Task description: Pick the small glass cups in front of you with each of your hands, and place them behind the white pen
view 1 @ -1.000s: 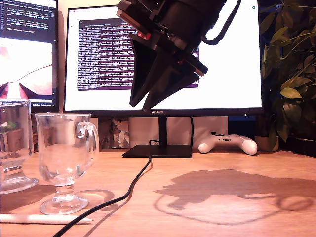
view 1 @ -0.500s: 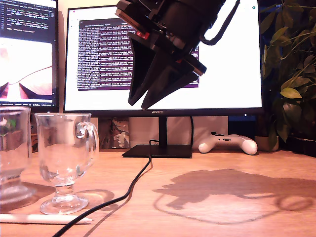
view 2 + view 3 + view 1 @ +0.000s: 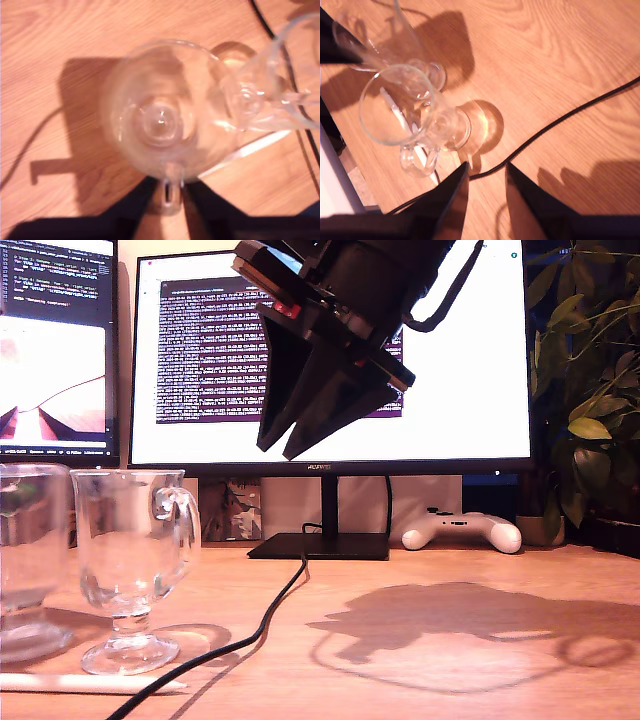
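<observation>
Two small glass cups stand at the exterior view's left. One cup (image 3: 135,560) rests upright on the table just behind the white pen (image 3: 90,682). The other cup (image 3: 28,560) is cut by the frame edge. In the first wrist view my first gripper (image 3: 170,196) is shut on this cup's (image 3: 160,110) handle; the free cup (image 3: 280,85) and the pen (image 3: 255,146) lie beside it. My second gripper (image 3: 278,450) hangs high above the table, open and holding nothing, also seen as second gripper (image 3: 487,172) above the free cup (image 3: 400,105).
A black cable (image 3: 270,610) runs from the monitor stand (image 3: 320,545) towards the pen. A white game controller (image 3: 462,530) lies at the back, a plant (image 3: 590,390) at the exterior view's right. Two monitors stand behind.
The cup at the exterior view's left edge has come down towards the table. My second gripper has risen slightly. The other cup and the pen have not moved.
</observation>
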You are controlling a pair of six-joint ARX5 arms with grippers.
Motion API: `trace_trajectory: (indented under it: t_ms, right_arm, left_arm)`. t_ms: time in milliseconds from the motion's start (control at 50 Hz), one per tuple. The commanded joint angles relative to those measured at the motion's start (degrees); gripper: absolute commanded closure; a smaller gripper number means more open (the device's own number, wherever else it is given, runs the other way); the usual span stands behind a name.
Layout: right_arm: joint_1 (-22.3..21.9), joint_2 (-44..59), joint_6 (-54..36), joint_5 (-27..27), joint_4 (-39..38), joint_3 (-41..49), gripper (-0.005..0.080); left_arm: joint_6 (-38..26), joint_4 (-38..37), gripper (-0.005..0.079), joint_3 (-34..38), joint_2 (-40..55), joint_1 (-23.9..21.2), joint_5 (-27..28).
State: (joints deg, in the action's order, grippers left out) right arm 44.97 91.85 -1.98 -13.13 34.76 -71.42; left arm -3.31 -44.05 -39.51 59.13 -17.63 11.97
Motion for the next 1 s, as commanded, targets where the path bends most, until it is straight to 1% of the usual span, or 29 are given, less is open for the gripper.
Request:
trace_trajectory:
  t_ms: [0,280,480,600,660,700,740,760,780,860,980]
  right_arm:
    - [-0.2,0.0,-0.4,-0.3,-0.7,-0.4,0.055]
    - [-0.2,0.0,-0.4,-0.3,-0.6,-0.4,0.055]
    - [-0.2,0.0,-0.5,-0.3,-0.6,-0.4,0.055]
    - [-0.3,0.0,-0.4,-0.2,-0.2,-0.4,0.056]
    - [-0.9,0.0,-0.4,-0.2,0.6,-0.4,0.0597]
    - [-1.4,0.0,-0.5,-0.2,1.2,-0.4,0.0659]
    - [-2.0,0.0,-0.7,-0.2,1.7,-0.4,0.074]
    - [-2.3,0.0,-0.9,-0.2,1.9,-0.4,0.0776]
    - [-2.7,0.0,-1.0,-0.2,2.0,-0.4,0.0759]
    - [-4.3,-0.1,-1.0,-0.2,2.1,-0.4,0.0761]
    - [-7.6,-0.2,-0.9,-0.2,2.2,-0.4,0.0761]
  left_arm:
    - [0.3,0.5,0.0624,0.9,0.5,-0.2,0.2]
    - [0.3,-0.7,0.0623,0.0,-2.4,-0.5,0.0]
    - [0.3,-1.5,0.0623,-0.1,-7.8,-0.5,-0.7]
    - [0.2,-2.6,0.0624,-0.1,-11.6,-0.5,-2.7]
    - [0.1,-2.7,0.0638,-0.1,-13.5,-0.5,-4.3]
    - [0.1,-2.7,0.0685,-0.1,-14.9,-0.4,-5.6]
    - [0.1,-2.7,0.0755,-0.1,-16.2,-0.2,-6.9]
    - [0.1,-2.7,0.0773,-0.1,-16.8,0.0,-7.6]
    - [0.1,-2.7,0.0762,-0.1,-17.4,0.1,-8.4]
    - [0.2,-2.3,0.0762,-0.1,-19.7,1.1,-10.3]
    - [1.4,-0.5,0.0762,0.1,-22.9,3.1,-11.0]
